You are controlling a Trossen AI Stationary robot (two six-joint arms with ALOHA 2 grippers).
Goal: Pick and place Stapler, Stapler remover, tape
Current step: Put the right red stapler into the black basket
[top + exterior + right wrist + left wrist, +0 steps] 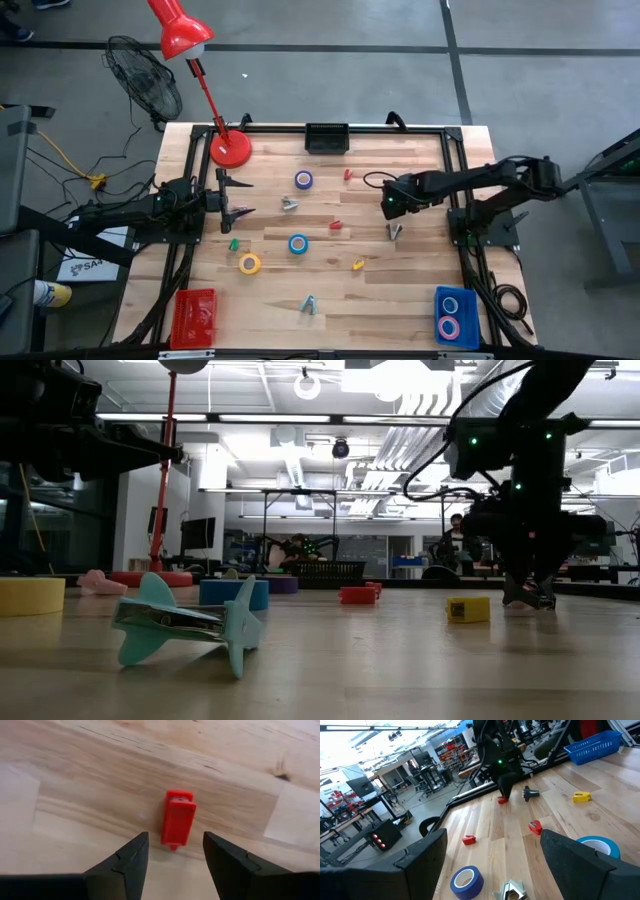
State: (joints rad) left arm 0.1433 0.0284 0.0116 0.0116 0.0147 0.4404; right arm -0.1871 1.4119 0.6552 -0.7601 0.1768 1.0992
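My right gripper (388,207) points down at the table's right middle, open, with a small red stapler (177,817) lying flat on the wood below and between its fingertips, untouched. The gripper hides that stapler in the high view. My left gripper (236,200) waits open and level at the left side. Lying flat on the table are a purple-blue tape roll (303,180), a blue one (298,244) and a yellow one (249,263). A dark stapler remover (395,231) lies just near of my right gripper, and a teal one (309,305) near the front edge.
More small staplers lie about: red (348,174), red (336,224), yellow (358,265). A red bin (193,318) stands front left, and a blue bin (455,317) with tape rolls front right. A red desk lamp (230,148) and a black basket (326,137) stand at the far edge.
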